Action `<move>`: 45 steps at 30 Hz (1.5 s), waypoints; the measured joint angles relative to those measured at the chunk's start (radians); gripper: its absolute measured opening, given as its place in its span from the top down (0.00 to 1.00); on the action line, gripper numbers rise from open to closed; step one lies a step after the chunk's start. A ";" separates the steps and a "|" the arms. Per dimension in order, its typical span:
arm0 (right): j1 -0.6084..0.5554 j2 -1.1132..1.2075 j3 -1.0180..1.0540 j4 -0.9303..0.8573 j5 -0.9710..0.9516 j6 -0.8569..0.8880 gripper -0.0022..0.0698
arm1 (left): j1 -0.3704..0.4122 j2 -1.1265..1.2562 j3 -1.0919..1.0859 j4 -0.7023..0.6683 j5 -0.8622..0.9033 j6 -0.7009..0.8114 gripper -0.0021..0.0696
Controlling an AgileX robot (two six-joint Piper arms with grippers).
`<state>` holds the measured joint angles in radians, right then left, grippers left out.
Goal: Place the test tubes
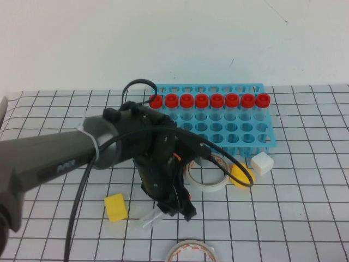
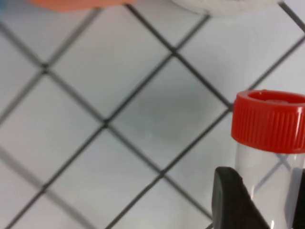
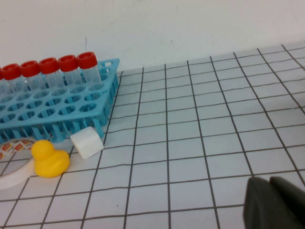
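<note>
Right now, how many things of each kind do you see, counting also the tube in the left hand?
Blue rack: 1
Racked tubes: 8
Yellow cube: 1
Held tube, gripped by the left hand, low beside that cube: 1
Tape rolls: 2
White cube: 1
Yellow duck: 1
Total: 15
Right hand, shut, hangs low, right of the rack.

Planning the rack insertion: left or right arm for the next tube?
Left. The left gripper, low before the blue rack, holds a red-capped test tube in its fingers. The right gripper is shut and empty, off to the rack's right.
</note>
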<state>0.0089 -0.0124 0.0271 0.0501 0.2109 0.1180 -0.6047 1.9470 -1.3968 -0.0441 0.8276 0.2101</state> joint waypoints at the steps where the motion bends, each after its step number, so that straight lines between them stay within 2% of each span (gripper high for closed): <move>1: 0.000 0.000 0.000 0.000 0.000 0.000 0.97 | 0.000 0.008 0.000 -0.017 0.002 0.025 0.67; 7: 0.000 0.000 0.000 0.000 0.000 0.000 0.97 | -0.021 0.020 0.000 -0.051 0.006 0.168 0.67; 12: 0.000 0.000 0.000 0.000 0.000 0.000 0.97 | -0.025 0.023 0.000 -0.056 0.017 0.225 0.66; 16: 0.000 0.000 0.000 0.000 0.000 0.000 0.97 | -0.025 0.023 0.000 -0.043 0.033 0.224 0.50; 19: 0.000 0.000 0.000 0.000 0.000 0.000 0.97 | -0.025 0.008 -0.027 -0.004 0.112 0.237 0.45; 26: 0.000 0.000 0.000 0.000 0.000 0.000 0.97 | -0.025 -0.132 -0.062 0.044 0.227 0.249 0.46; 29: 0.000 0.000 0.000 0.000 0.000 0.000 0.97 | -0.025 -0.209 0.010 0.044 0.262 0.249 0.46; 35: 0.000 0.000 0.000 0.000 0.000 0.000 0.97 | -0.025 -0.296 0.206 0.006 0.137 0.235 0.48; 41: 0.000 0.000 0.000 0.000 0.000 0.000 0.97 | -0.025 -0.290 0.244 0.008 -0.036 0.231 0.49; 45: 0.000 0.000 0.000 0.000 0.000 0.000 0.97 | -0.025 -0.256 0.244 0.044 -0.081 0.231 0.49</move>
<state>0.0089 -0.0124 0.0271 0.0501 0.2109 0.1180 -0.6299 1.6911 -1.1533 0.0000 0.7468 0.4411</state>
